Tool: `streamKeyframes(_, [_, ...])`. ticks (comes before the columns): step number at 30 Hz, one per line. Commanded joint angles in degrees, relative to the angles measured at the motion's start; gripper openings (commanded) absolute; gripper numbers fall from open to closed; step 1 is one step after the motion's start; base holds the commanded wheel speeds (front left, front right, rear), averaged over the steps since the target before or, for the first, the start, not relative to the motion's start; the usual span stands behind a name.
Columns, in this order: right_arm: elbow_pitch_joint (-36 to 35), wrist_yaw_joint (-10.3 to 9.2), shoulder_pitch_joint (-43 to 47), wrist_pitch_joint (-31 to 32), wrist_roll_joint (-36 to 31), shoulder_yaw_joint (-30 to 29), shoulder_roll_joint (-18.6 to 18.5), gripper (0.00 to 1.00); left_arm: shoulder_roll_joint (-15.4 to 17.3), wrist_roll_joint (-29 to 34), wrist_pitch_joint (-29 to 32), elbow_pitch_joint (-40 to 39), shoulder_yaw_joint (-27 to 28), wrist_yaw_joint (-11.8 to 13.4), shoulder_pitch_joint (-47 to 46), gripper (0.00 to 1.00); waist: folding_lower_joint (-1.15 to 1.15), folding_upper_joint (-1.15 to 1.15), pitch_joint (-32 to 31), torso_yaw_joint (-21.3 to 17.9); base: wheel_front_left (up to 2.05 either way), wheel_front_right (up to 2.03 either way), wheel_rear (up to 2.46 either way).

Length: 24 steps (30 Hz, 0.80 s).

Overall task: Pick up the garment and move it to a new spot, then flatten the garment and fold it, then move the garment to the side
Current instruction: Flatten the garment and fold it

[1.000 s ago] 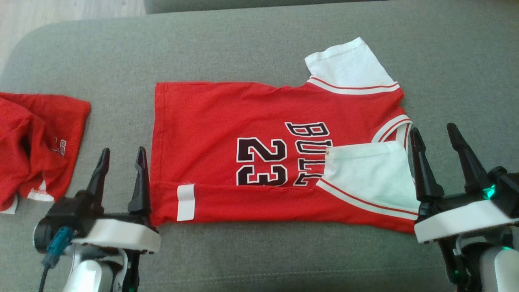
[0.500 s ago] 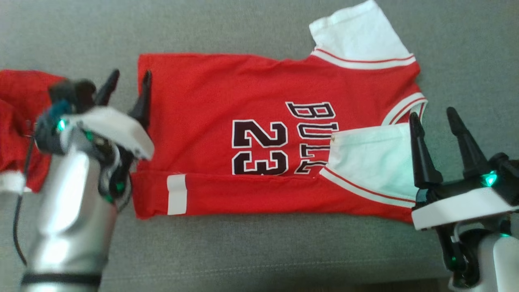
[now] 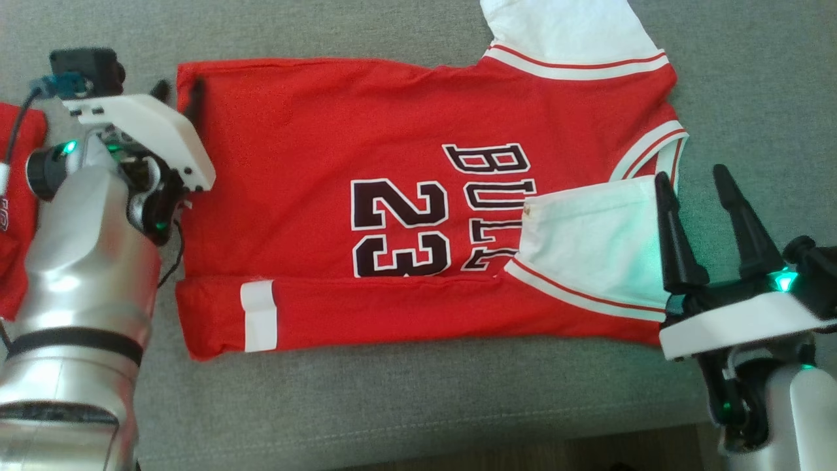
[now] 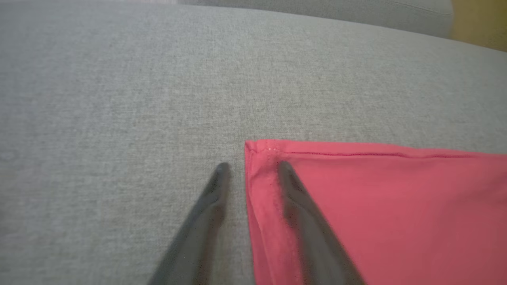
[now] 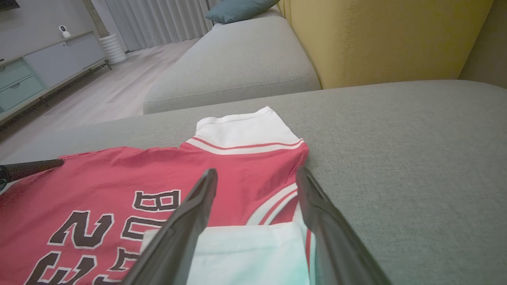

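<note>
Bulls jersey [image 3: 366, 131] flat on sofa cushion [image 3: 392, 405]. Its hem corner [image 4: 257, 148] sits between parted fingers of left pincer [image 4: 252, 165]: one on fabric, one on cushion. Right pincer [image 3: 690, 171] wide, empty, folded white sleeve [image 3: 588, 242] just left of it. Advice: dig under both layers before closing.

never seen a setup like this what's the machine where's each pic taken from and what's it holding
It is a robot with two arms, each ending in a two-fingered gripper. The top-down picture comes from its head camera; the other two come from wrist cameras looking along the fingers. On the grey sofa lies a red jersey numbered 23, its near edge and one white sleeve folded in; another red garment sits at the left. The left gripper is open, straddling the jersey's far hem corner. The right gripper hangs open beside the folded sleeve. Nothing is held.
</note>
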Motion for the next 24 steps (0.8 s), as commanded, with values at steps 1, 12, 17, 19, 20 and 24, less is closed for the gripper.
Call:
streamKeyframes(1, [-1.4, -0.04, -1.5, 0.0, -0.1, 0.5, -0.2, 1.0, 1.9, -0.5, 0.4, 0.7, 1.1, -0.5, -1.1, 0.0, 0.0, 0.0, -0.1, 0.1, 0.0, 0.0, 0.0])
streamKeyframes(12, [11.6, -0.04, -20.3, 6.9, 4.6, -1.1, -6.8, 1.0, -0.7, -0.7, -5.6, 6.2, -1.5, -1.8, -4.6, 0.0, 0.0, 0.0, 1.3, 3.2, 0.0, 0.0, 0.0])
streamKeyframes(17, [23.0, -0.04, -32.6, 10.9, 6.7, -0.2, -10.1, 1.0, -3.5, -0.9, -8.3, 6.7, -3.2, -2.1, -7.4, 0.0, 0.0, 0.0, 3.8, 7.0, 0.0, 0.0, 0.0])
streamKeyframes(19, [25.4, -0.04, -34.8, 11.6, 6.7, 0.1, -10.7, 1.0, -4.0, -1.1, -8.8, 6.7, -3.5, -2.2, -7.8, 0.0, 0.0, 0.0, 4.2, 7.8, 0.0, 0.0, 0.0])
streamKeyframes(20, [28.1, -0.04, -36.9, 12.5, 6.7, 0.3, -11.3, 1.0, -4.4, -1.2, -9.1, 6.9, -3.9, -2.2, -8.2, 0.0, 0.0, 0.0, 4.6, 8.5, 0.0, 0.0, 0.0])
streamKeyframes(24, [37.8, -0.04, -44.4, 14.3, 6.6, 0.7, -13.3, 1.0, -5.9, -1.9, -10.5, 7.0, -5.7, -2.3, -9.5, 0.0, 0.0, 0.0, 5.8, 10.7, 0.0, 0.0, 0.0])
